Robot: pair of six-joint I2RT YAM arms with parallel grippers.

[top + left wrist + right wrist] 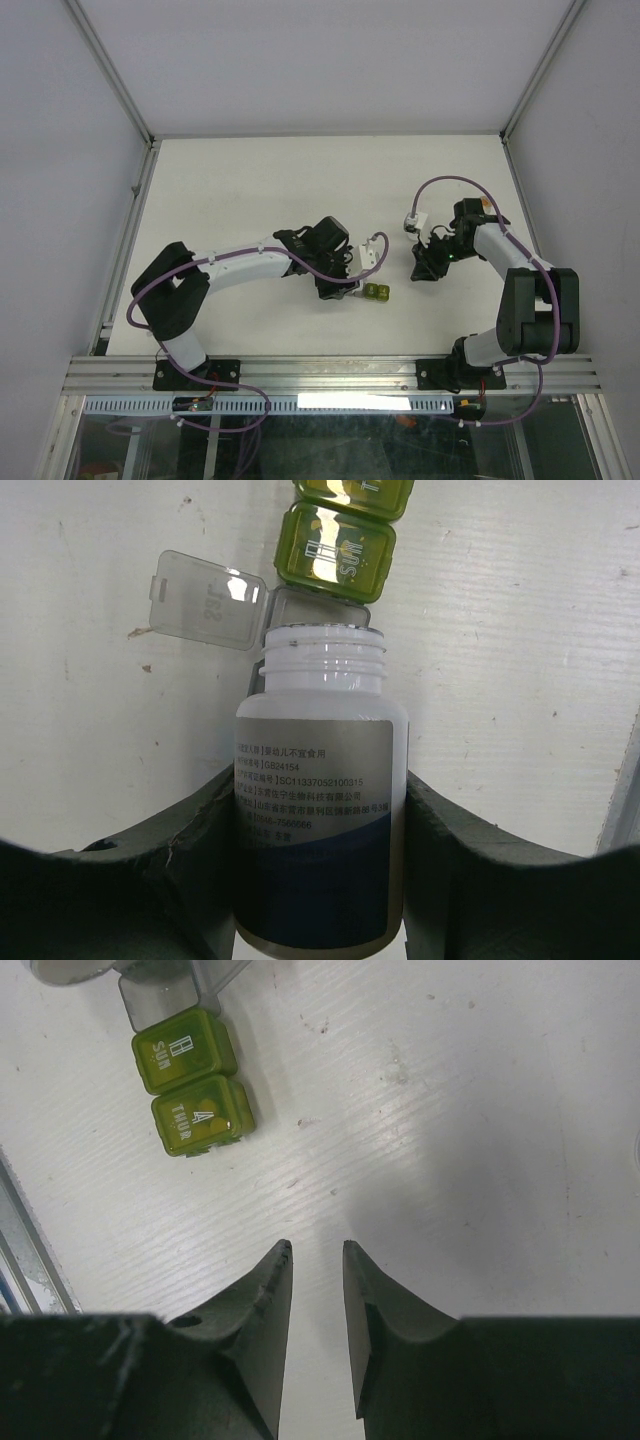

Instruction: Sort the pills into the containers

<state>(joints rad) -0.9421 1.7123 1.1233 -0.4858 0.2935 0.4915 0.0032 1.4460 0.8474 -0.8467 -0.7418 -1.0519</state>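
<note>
left gripper (322,785) is clamped on the uncapped white bottle (322,695), its mouth right at the open grey cell (300,608) of the containers (335,552), lid (205,600) flipped back; reads as a pour setup. right gripper (317,1250) sits near the strip's green end, jaws narrowly apart, holding nothing. Nothing blocks the cell; no pills visible.

Lighting was soft and even from overhead, hardly any shadows on the white table (250,180), though a bright strip blew out on the front rail (350,401). Wrist cams: glare spots on the lids of the containers (335,552), a broad sheen on the table in the right view, and the right gripper (317,1250) came out nearly black. Small print on the bottle (322,810) was mostly readable.
</note>
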